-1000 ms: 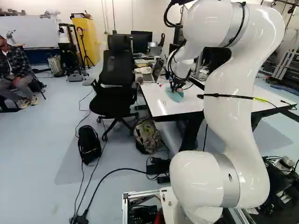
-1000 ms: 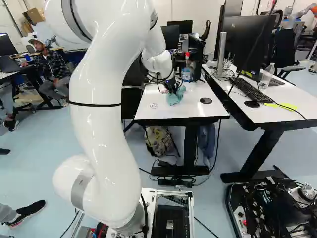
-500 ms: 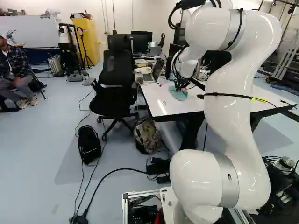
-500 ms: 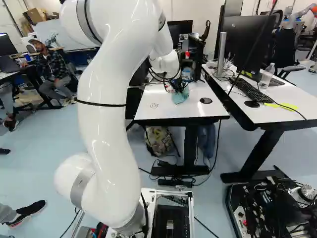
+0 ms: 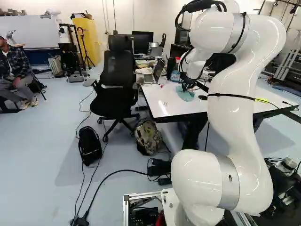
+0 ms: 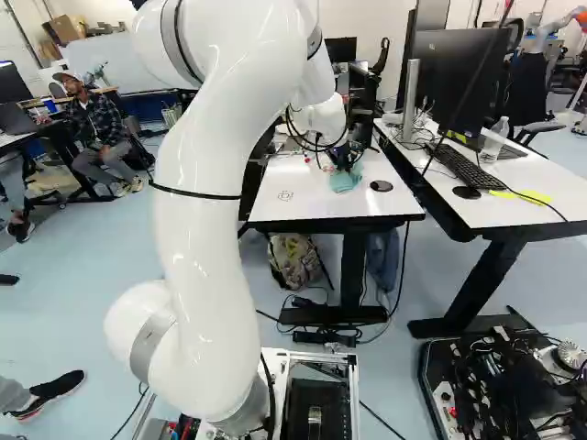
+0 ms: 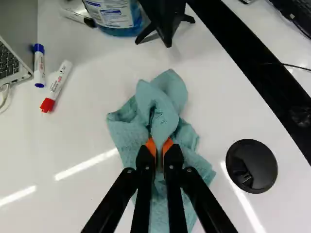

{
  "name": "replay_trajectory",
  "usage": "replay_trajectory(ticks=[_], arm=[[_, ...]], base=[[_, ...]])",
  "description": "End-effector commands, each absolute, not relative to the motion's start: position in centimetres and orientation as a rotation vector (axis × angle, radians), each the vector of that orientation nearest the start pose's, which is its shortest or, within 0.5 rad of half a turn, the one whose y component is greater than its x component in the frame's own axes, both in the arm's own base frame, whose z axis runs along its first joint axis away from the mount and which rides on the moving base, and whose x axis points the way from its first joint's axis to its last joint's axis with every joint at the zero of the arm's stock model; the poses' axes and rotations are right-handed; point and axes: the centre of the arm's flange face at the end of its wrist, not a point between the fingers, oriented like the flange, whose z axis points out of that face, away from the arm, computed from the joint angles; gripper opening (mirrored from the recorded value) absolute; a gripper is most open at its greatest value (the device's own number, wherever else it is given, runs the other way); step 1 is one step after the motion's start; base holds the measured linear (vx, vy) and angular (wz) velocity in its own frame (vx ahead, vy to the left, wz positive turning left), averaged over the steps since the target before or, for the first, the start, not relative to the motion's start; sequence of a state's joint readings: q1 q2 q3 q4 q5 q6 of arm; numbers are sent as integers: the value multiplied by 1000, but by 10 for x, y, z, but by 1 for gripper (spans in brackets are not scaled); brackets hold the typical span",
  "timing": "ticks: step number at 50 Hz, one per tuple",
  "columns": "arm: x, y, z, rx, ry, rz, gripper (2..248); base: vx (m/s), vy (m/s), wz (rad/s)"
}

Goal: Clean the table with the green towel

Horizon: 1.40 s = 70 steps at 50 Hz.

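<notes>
In the right base view my gripper is at the white table, low over its top. The green towel is under it, bunched on the tabletop. From the wrist, the gripper is shut on a pinched fold of the towel, its orange pads on both sides of the fold. The rest of the cloth spreads beneath and around the fingers. The left base view has the gripper above the towel too.
Red and blue markers lie beside a laptop. A bottle of blue liquid and a black stand are ahead of the towel. A black round cap sits beside it. An office chair adjoins the table.
The arm has shifted rightward in both base views, dragging the gripped towel along the tabletop toward the round cap's side. The base has stayed put.
</notes>
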State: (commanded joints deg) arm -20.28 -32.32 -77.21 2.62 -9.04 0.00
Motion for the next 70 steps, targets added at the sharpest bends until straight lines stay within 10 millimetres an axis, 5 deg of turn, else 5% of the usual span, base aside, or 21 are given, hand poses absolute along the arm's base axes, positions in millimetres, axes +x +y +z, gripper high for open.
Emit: replay_trajectory(ticks=[12,34,70], arm=[[611,-242,426,-3018,645,-972,36],[574,-234,429,-3026,662,-927,36],[599,-172,428,-3026,494,-927,36]], base=[[0,0,0],[0,0,0],[0,0,0]])
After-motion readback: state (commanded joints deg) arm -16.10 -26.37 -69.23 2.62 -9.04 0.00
